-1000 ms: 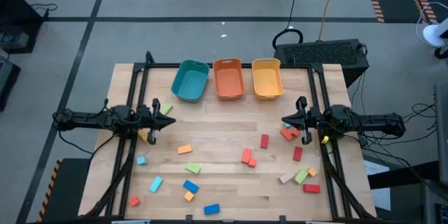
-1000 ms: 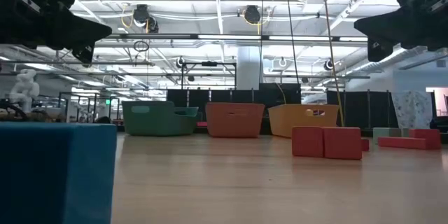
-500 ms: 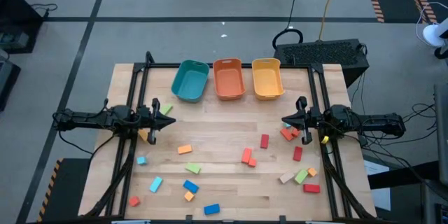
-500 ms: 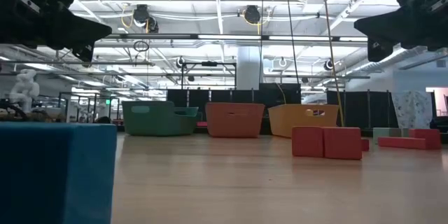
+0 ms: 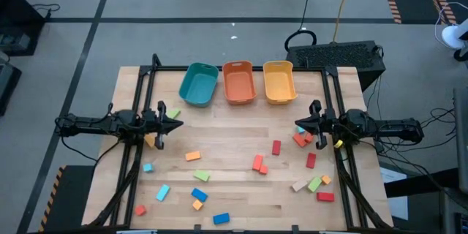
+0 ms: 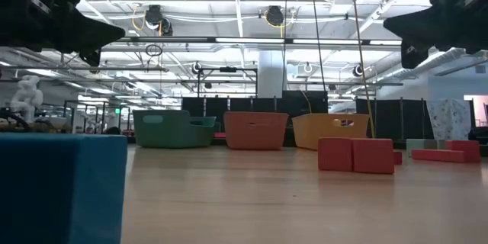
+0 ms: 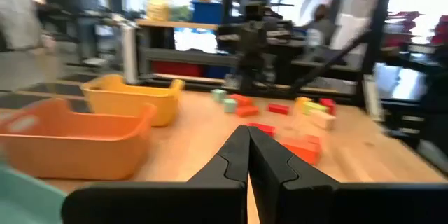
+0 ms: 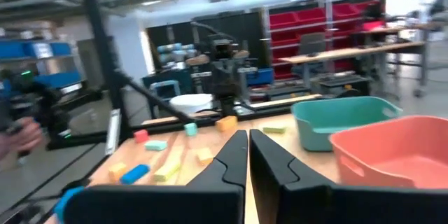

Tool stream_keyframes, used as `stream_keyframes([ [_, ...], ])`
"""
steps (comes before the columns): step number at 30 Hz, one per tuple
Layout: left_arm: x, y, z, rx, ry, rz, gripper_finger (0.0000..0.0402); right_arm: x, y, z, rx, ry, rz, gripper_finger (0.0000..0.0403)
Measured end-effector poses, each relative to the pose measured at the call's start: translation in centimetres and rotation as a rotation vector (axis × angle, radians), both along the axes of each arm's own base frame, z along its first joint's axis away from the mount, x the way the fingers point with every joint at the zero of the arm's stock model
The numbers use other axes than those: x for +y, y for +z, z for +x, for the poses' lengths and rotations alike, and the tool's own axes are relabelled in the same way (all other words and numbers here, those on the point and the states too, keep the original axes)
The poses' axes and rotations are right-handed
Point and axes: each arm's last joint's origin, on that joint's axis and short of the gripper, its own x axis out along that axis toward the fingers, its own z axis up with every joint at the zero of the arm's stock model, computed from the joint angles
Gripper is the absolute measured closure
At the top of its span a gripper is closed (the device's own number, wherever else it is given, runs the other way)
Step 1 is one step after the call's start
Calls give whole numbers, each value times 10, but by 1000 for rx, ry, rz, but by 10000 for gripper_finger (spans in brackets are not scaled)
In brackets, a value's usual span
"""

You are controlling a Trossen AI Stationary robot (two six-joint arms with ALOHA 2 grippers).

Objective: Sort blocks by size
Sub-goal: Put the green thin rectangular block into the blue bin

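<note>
Blocks lie scattered over the near half of the wooden table — none in a bin.

Left gripper hovers above the table's left side, fingers pressed together and holding nothing; right gripper hangs at the right — fingers likewise closed and empty — just beside a cluster of red blocks. Teal bin, orange bin and yellow bin stand in a row along the far edge.

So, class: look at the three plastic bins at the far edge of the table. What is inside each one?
Seen from above, the teal bin, orange bin and yellow bin show bare floors: no blocks inside. The low view sees only their outer walls.
</note>
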Motion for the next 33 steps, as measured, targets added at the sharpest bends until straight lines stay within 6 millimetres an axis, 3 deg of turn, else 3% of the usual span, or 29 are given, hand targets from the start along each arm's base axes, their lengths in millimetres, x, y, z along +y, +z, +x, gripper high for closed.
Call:
stream_keyframes([
  [8, 4, 1, -1, 27, 119, 43, 376, -4, 0, -1, -1, -144, 24, 362],
  [16, 6, 14, -2, 77, 188, -2, 265, -6, 0, 0, 2, -210, 38, 302],
  [20, 7, 25, 0, 105, 242, 0, 229, -7, -1, 3, 23, -253, 42, 277],
  [25, 7, 42, 6, 135, 277, 6, 219, -8, 3, 5, 52, -292, 41, 254],
  [33, 11, 58, 26, 230, 359, -34, 218, -12, 29, 11, 67, -321, 66, 240],
])
